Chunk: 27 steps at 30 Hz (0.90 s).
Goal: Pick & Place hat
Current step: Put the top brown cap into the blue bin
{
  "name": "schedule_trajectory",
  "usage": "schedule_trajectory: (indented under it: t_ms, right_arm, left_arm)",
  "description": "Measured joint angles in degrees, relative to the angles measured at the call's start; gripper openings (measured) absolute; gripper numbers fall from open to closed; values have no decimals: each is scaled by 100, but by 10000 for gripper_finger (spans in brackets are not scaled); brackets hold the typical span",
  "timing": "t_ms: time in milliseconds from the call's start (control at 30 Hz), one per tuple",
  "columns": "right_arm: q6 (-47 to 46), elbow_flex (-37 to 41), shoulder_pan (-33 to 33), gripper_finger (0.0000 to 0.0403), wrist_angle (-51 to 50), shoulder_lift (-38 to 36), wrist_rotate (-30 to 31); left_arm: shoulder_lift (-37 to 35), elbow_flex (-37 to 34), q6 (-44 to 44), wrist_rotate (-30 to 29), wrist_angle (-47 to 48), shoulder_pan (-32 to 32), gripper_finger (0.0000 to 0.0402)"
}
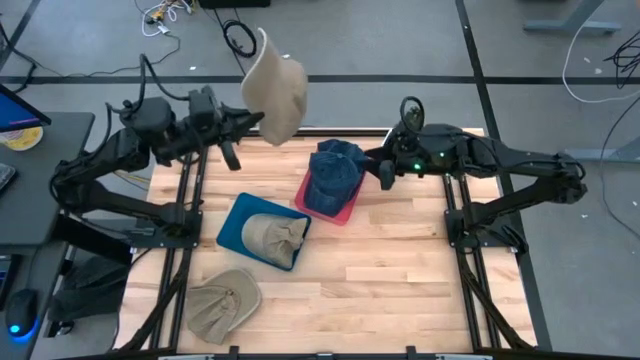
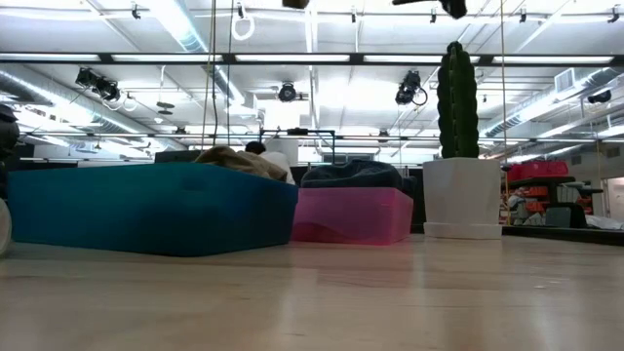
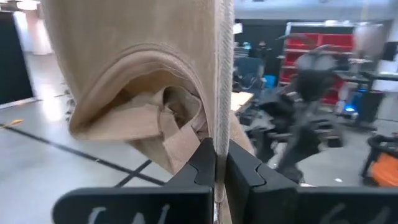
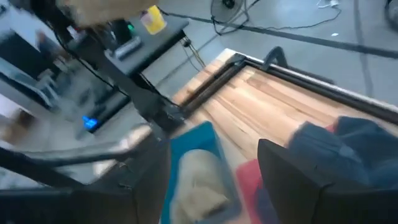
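Observation:
My left gripper [image 1: 258, 122] is raised above the table's far left corner and shut on a beige hat [image 1: 275, 90], which fills the left wrist view [image 3: 137, 81]. A blue denim hat [image 1: 333, 172] lies in a pink bin [image 1: 345, 210]. A second beige hat [image 1: 272, 235] lies in a blue bin [image 1: 232, 222]. An olive hat [image 1: 222, 300] lies flat on the table near the front left. My right gripper [image 1: 385, 172] hovers open just right of the pink bin, with nothing between its fingers [image 4: 214, 186]. My left gripper pinches the beige hat's brim edge [image 3: 217, 134] between its two fingers [image 3: 202, 165]. The fingers lie level, pointing toward the table's right. The hat is lifted clear of the table and stands on edge beyond the fingertips, its crown [image 3: 149, 118] bulging to one side.
In the low view, a cactus in a white pot [image 2: 458, 146] stands beside the pink bin [image 2: 351, 214] and the blue bin [image 2: 156, 210]. Bare wood shows on the table's near and right parts [image 1: 390, 280]. Black frame rails [image 1: 455, 215] run along both sides.

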State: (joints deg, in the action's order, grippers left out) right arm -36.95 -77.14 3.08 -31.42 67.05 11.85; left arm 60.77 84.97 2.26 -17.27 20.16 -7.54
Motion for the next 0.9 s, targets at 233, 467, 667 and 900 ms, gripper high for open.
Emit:
schedule_trajectory:
  t_ms: [233, 467, 667, 900]
  right_arm:
    - [-625, 1004, 120, 242, 2842, -2, -749]
    - [-1243, 2002, 129, 242, 6235, 4, -810]
    - [-1629, 2191, 265, 242, 7473, 139, -922]
    - [-2244, 2191, 385, 274, 8506, 615, -1049]
  left_arm:
    - [157, -2, 5, -18, -681, 386, 13]
    - [224, 1, 5, -7, -1674, 679, 13]
    - [302, 4, 38, -5, -2108, 889, 13]
    - [541, 0, 51, -3, -2540, 1064, 13]
